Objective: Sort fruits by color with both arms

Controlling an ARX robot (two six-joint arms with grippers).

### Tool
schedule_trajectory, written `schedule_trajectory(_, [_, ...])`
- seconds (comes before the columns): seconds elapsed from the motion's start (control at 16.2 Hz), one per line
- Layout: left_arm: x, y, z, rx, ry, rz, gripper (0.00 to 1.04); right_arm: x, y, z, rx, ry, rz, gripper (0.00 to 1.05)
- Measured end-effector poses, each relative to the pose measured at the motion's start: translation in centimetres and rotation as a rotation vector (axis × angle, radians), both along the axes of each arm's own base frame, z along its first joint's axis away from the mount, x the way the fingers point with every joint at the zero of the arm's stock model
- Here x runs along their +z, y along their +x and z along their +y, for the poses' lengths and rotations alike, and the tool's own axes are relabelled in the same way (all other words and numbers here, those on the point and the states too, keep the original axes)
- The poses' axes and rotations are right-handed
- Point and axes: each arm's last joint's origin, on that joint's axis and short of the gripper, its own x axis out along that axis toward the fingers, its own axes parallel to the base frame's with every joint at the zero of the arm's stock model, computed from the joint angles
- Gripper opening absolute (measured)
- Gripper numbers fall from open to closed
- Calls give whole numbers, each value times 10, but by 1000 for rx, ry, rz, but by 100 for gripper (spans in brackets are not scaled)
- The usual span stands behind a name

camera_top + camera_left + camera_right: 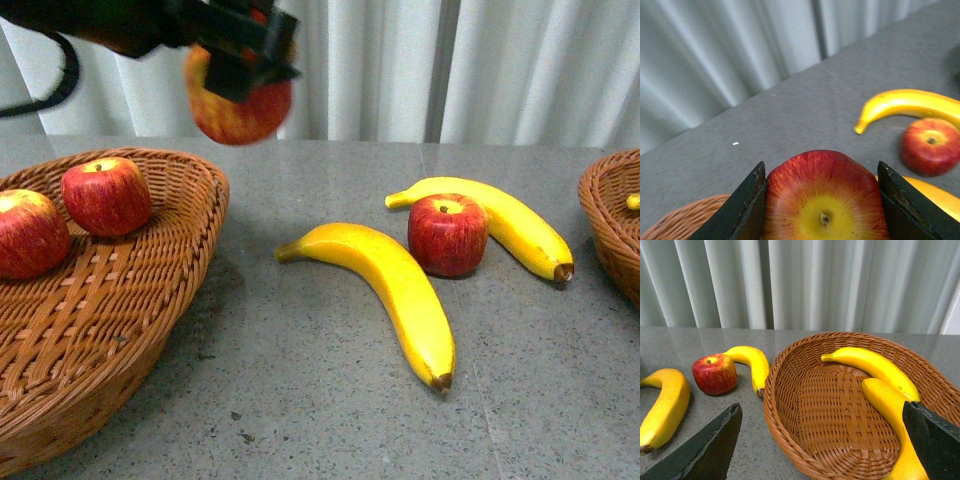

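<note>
— What colour's the apple [238, 112] up in the left gripper [245, 72]?
— Red, streaked with yellow, and yellow round the stem. The jaws holding it are plain black.
— And the near banana [395, 285]?
— Bright yellow, brown at the tip.
— The rest?
— The left basket [150, 290] is brown woven wicker, the tabletop [300, 400] grey with fine dark speckles, the curtain [450, 70] pale grey-white.
</note>
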Motion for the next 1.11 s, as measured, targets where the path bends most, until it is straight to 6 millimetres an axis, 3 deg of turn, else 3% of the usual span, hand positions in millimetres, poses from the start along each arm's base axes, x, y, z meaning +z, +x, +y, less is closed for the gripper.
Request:
schedule_trajectory(0.12, [15,-10,31,177,-69,-28,57,0,0,0,0,0,-1,98])
schedule_trajectory(0.19, [12,-19,40,234,-92,-13,57,0,0,0,0,0,0,98])
schedule_trajectory(0.43, [-22,-45,51,303,-131,127,57,0,0,0,0,0,0,98])
schedule_trajectory(0.62, [-43,-52,65,378,-122,181,57,0,0,0,0,0,0,98])
schedule_trajectory(0.8, [-48,-52,73,404,-122,191,57,0,0,0,0,0,-1,98])
schedule_trajectory(1.05, [-57,-55,69,380,-115,219,100,0,0,0,0,0,0,98])
schedule_trajectory(1.11, [-57,-56,67,375,-114,221,97,0,0,0,0,0,0,98])
